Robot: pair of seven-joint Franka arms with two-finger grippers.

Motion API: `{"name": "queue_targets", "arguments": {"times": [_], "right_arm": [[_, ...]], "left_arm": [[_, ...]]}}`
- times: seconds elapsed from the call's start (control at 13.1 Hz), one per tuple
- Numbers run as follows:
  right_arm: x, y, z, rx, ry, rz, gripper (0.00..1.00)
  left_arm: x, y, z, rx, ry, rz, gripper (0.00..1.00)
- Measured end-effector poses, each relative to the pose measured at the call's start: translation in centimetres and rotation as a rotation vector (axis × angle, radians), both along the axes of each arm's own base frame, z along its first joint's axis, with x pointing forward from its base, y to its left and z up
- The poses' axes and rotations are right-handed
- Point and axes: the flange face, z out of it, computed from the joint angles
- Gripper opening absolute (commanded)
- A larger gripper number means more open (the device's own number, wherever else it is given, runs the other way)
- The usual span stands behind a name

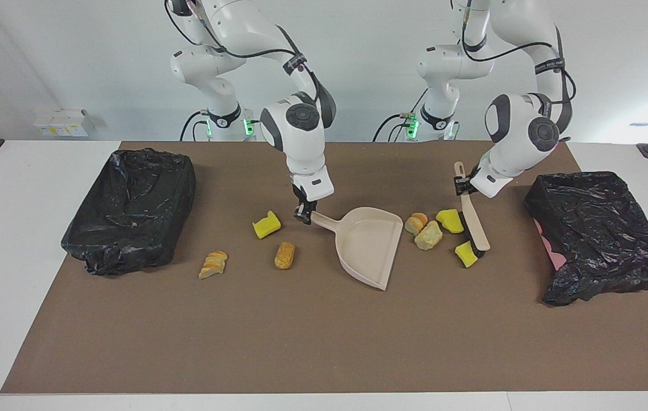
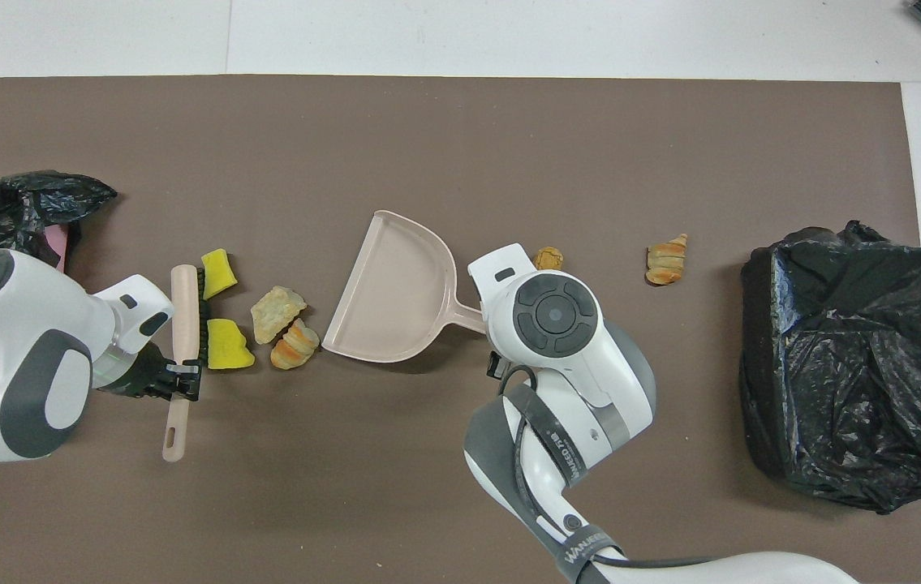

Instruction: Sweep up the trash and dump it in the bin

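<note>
The left hand [image 1: 463, 186] is clamped on the brush [image 1: 475, 229] handle, bristles against two yellow sponge chunks [image 1: 449, 221] beside two bread-like lumps [image 1: 427, 235]. The right hand [image 1: 302, 214] grips the dustpan [image 1: 370, 242] handle, its mouth facing that pile on the desk [image 1: 324, 342]. The trash looks light and soft, probably prone to tumbling; sweeping suits it better than pinching.
</note>
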Motion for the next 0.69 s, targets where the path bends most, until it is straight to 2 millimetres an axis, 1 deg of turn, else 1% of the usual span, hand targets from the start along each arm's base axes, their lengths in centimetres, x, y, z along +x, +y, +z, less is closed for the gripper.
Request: {"name": "queue_targets", "arguments": {"times": [0.23, 0.38, 0.54, 0.69], "right_arm": [[0.1, 0.8, 0.3, 0.01, -0.011, -0.011, 0.0], [0.3, 1.0, 0.5, 0.01, -0.016, -0.002, 0.0], [0.5, 0.7, 0.4, 0.005, -0.017, 0.036, 0.0], [0.9, 0.0, 0.4, -0.009, -0.011, 0.11, 0.0]], "left_arm": [[0.0, 0.0, 0.0, 0.0, 0.0, 0.002, 0.0], [-0.1, -0.1, -0.1, 0.002, 0.001, 0.005, 0.0], [-0.1, -0.6, -0.2, 0.004, -0.006, 0.002, 0.0], [-0.2, -0.9, -0.3, 0.005, -0.007, 0.0, 0.0]]}}
